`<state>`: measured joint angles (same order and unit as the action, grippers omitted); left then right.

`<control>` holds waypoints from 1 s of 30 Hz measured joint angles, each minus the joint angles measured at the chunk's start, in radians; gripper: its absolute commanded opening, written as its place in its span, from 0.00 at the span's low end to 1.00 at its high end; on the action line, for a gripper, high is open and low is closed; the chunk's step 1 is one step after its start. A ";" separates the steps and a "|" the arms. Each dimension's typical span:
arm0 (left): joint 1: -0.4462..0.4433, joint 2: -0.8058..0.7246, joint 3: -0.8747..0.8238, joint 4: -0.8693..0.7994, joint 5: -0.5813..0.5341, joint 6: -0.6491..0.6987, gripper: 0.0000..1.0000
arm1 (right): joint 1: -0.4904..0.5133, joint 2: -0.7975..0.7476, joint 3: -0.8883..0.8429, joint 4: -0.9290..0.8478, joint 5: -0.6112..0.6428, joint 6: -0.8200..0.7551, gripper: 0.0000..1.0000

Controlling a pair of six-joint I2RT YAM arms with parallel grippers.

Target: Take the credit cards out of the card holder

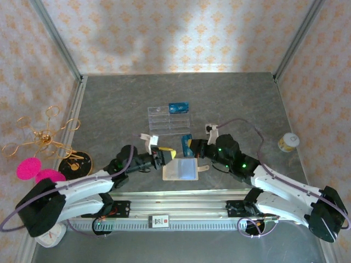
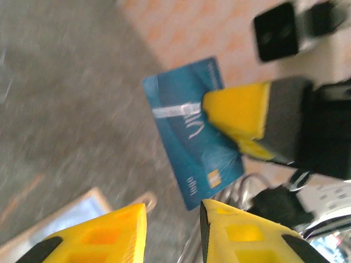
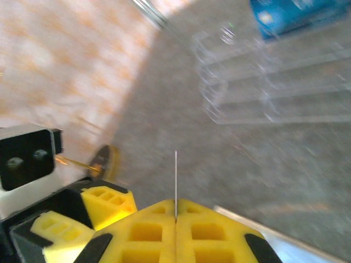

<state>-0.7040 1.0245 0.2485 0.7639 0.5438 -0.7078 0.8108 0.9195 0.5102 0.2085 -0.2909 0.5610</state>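
Observation:
The card holder [image 1: 180, 169] lies open on the table between the two arms, pale inside facing up; its corner shows in the left wrist view [image 2: 82, 211]. My right gripper [image 1: 190, 146] is shut on a blue credit card [image 1: 187, 140] held high above the card holder's far edge. In the right wrist view that card [image 3: 175, 181] appears edge-on between the shut fingertips of the right gripper [image 3: 175, 211]. The left wrist view shows the card's [image 2: 189, 148] face. My left gripper [image 2: 173, 230] is open just below it, nothing between its fingers. Another blue card [image 1: 179, 107] lies in the clear tray [image 1: 169, 120].
A gold wire stand [image 1: 44, 137] on a black base and pink discs [image 1: 28, 168] sit at the left edge. A small yellow jar [image 1: 288, 142] stands at the right. A metal rail [image 1: 175, 205] runs along the near edge by the arm bases.

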 measured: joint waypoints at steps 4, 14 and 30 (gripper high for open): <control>0.042 -0.030 -0.025 0.172 0.060 -0.066 0.36 | -0.007 0.016 -0.008 0.187 -0.078 0.019 0.00; 0.046 -0.004 -0.057 0.423 0.126 -0.180 0.41 | 0.003 0.062 -0.008 0.385 -0.156 0.058 0.00; 0.052 0.062 -0.057 0.530 0.141 -0.250 0.38 | 0.032 0.085 -0.008 0.446 -0.133 0.071 0.00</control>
<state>-0.6518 1.0863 0.1917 1.2938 0.6846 -0.9581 0.8425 1.0046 0.5022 0.6548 -0.4240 0.6315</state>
